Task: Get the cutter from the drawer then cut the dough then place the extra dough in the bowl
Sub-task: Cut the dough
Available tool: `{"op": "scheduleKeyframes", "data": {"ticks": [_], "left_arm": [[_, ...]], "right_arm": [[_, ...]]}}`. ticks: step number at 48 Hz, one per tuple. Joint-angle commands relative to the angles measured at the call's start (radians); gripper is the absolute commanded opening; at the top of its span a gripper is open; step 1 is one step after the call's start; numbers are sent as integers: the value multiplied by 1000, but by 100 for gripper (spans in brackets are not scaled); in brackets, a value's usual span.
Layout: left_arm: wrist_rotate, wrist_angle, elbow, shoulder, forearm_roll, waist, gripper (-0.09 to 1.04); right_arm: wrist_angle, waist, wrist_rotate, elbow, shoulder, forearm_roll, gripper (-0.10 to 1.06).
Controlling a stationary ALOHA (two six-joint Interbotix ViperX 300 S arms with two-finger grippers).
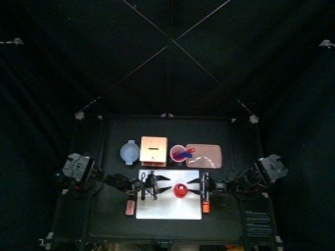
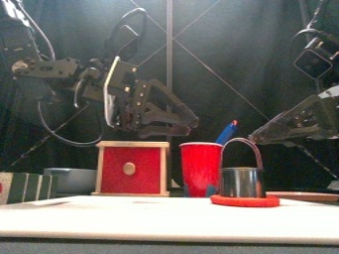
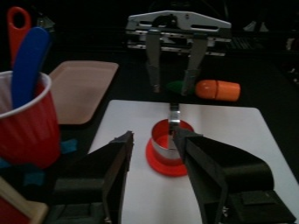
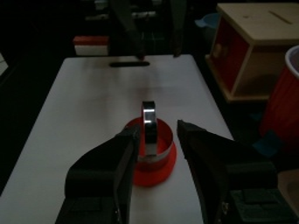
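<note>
We see the cutter (image 2: 241,181) standing on the red dough (image 2: 247,201) on the white board (image 2: 119,207) — left gripper (image 3: 158,142) and right gripper (image 4: 155,138) both spread wide.

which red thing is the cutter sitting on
The flat red dough disc on the white board: the metal cutter stands on it. The red cup and the box's red drawer front stand farther back.

Black curtains (image 1: 78,59) hang all round behind the left gripper (image 1: 155,184) and right gripper (image 1: 199,186), small black table (image 1: 170,227) right underneath them, pretty dim light.
</note>
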Motion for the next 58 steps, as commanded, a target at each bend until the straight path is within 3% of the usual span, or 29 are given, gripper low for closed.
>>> {"op": "scheduleKeyframes", "data": {"ticks": [1, 13, 27, 58], "left_arm": [[-3, -11, -41, 6, 0, 0, 88], [-5, -5, -55, 23, -2, 5, 88], [0, 2, -64, 28, 0, 5, 88], [6, 54, -129, 80, 44, 40, 87]], "right_arm": [[-14, 6, 0, -20, -6, -3, 78], [-12, 2, -3, -15, -12, -8, 78], [-12, -18, 2, -26, -15, -78, 78], [20, -71, -15, -17, -51, -92, 78]]}}
